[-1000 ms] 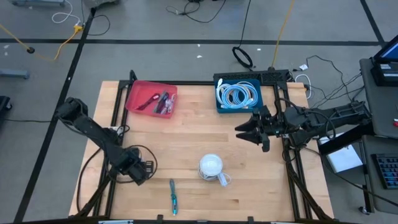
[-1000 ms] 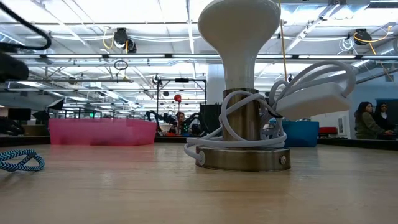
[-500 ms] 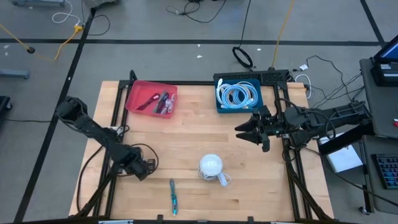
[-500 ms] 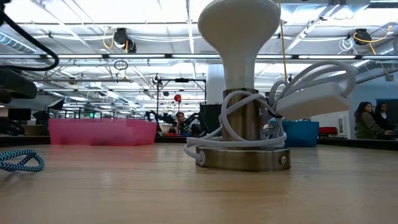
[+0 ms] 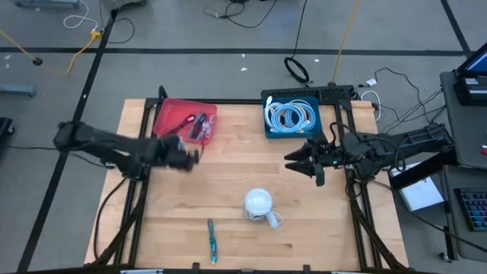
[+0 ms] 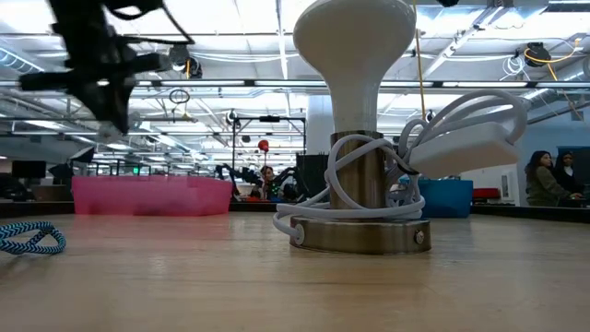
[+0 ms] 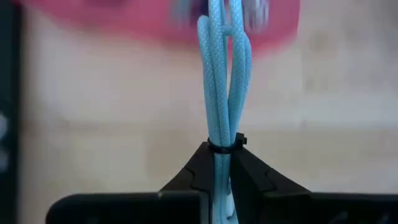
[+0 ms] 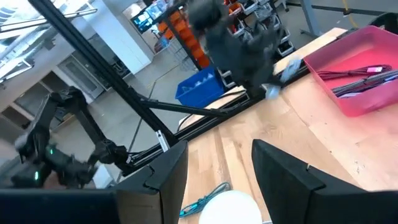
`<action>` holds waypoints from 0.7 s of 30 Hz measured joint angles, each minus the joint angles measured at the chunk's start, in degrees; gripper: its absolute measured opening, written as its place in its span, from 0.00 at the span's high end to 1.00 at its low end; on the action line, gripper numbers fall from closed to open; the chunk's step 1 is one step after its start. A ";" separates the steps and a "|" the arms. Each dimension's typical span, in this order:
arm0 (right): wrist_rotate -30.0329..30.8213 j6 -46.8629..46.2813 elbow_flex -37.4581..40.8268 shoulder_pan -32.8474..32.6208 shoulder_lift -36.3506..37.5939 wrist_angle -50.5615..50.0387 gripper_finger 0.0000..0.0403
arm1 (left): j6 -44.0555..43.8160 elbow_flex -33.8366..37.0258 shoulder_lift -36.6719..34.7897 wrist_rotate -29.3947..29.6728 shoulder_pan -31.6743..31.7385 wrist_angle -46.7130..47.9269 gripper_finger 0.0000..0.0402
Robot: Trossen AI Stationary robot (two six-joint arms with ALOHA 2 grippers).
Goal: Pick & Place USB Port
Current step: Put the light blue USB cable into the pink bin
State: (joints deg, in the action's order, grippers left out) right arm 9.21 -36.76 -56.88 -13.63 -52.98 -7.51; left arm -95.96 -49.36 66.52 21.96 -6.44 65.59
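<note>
**Operator:** What am I looking at?

**Observer:** Pale wooden desk (image 5: 228,183), seen from above, with your two dark arms reaching in from either side. Your left claw (image 5: 186,156) hangs over the desk just beside the red plastic tray (image 5: 171,114), on its near edge. Your right claw (image 5: 293,161) hovers over the right half, near the blue bin of coiled white cables (image 5: 289,116).

**Operator:** And the USB piece?

**Observer:** You have it. In the left wrist view the left claw (image 7: 222,152) is clamped on a light-blue braided cable (image 7: 219,93). It is folded into several parallel strands, cinched by a thin black tie right at the fingertips, and it runs straight out towards the blurred red tray (image 7: 124,18). I cannot make out its plug.

**Operator:** The other claw?

**Observer:** Its fingers (image 8: 280,174) stand apart with nothing between them.

**Operator:** Anything else on the desk?

**Observer:** A white bulb-headed lamp on a metal base (image 5: 258,204), wrapped in white cord, stands mid-desk. A second teal braided cable (image 5: 212,242) lies near the front edge.
</note>
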 joint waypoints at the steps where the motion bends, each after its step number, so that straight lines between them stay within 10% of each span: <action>1: 0.13 -0.06 0.00 0.00 -0.26 0.04 0.58 | 4.61 -1.06 -1.45 0.76 4.32 0.66 0.93; 11: 2.77 -1.59 0.00 0.00 -3.26 1.28 0.58 | 50.61 -2.20 -3.38 -9.33 47.38 -7.61 0.93; 21: 3.20 -2.90 0.00 0.00 -5.54 6.02 0.58 | 69.74 -2.22 9.51 -16.31 60.42 -11.91 0.93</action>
State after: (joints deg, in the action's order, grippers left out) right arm 12.41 -39.65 -56.88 -13.63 -58.51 -1.49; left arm -26.22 -51.57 76.04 5.65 53.98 53.68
